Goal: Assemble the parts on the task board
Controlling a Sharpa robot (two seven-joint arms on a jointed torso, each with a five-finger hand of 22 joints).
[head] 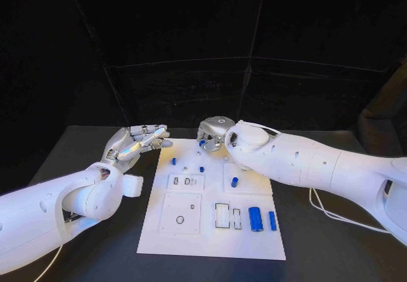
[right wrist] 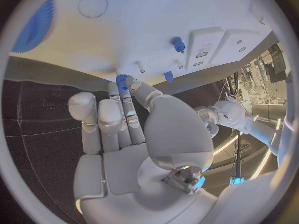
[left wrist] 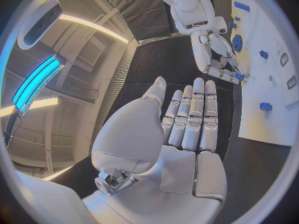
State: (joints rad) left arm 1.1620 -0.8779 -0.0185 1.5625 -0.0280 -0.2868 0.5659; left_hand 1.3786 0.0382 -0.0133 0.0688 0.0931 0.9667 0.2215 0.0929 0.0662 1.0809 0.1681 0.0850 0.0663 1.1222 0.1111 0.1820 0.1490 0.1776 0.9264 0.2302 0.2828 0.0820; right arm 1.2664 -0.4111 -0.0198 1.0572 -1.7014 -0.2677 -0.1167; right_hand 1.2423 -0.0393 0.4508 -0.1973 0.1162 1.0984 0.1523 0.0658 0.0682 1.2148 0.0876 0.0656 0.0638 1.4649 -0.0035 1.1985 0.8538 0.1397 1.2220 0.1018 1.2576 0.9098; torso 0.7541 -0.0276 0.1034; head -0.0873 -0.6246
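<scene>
Task board (head: 212,235): white plate, laid at the middle of the black surface (head: 93,147). Two blue cylinders (head: 255,218) are seen lying side by side at 4 o'clock on the board; a small blue peg (head: 235,182) is stood toward 1 o'clock; another small blue peg (head: 174,160) at 11 o'clock. Left hand (head: 136,144): held beside the board's far left corner, fingers (left wrist: 199,109) extended close together, nothing held. Right hand (head: 216,134): placed at the board's far edge, a small blue gear (right wrist: 121,79) pinched at the fingertips.
</scene>
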